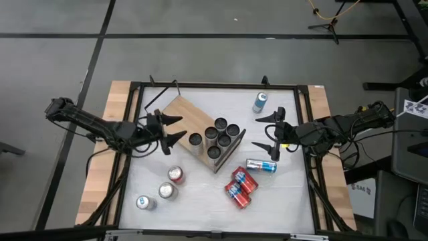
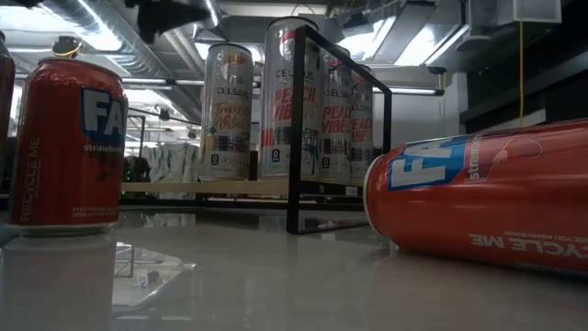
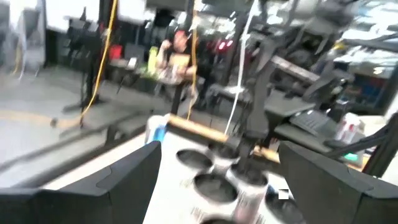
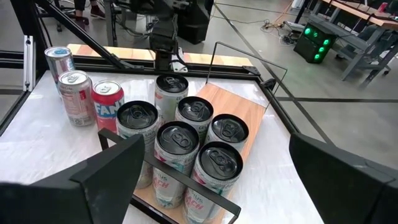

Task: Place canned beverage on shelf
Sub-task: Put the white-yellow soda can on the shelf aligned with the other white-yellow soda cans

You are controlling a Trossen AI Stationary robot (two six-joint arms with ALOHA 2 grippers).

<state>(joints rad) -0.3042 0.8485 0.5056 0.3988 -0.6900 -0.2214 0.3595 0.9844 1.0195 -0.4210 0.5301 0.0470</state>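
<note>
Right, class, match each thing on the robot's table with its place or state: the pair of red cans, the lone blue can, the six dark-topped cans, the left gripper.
Things:
1. pair of red cans
2. lone blue can
3. six dark-topped cans
4. left gripper

Places or states:
A. standing together on the shelf
B. lying on their sides on the tabletop
C. open, holding nothing, at the shelf's bare end
D. upright, off the shelf, near the right gripper, which is also open

Pairs: 1-B, 2-D, 3-A, 4-C
</note>
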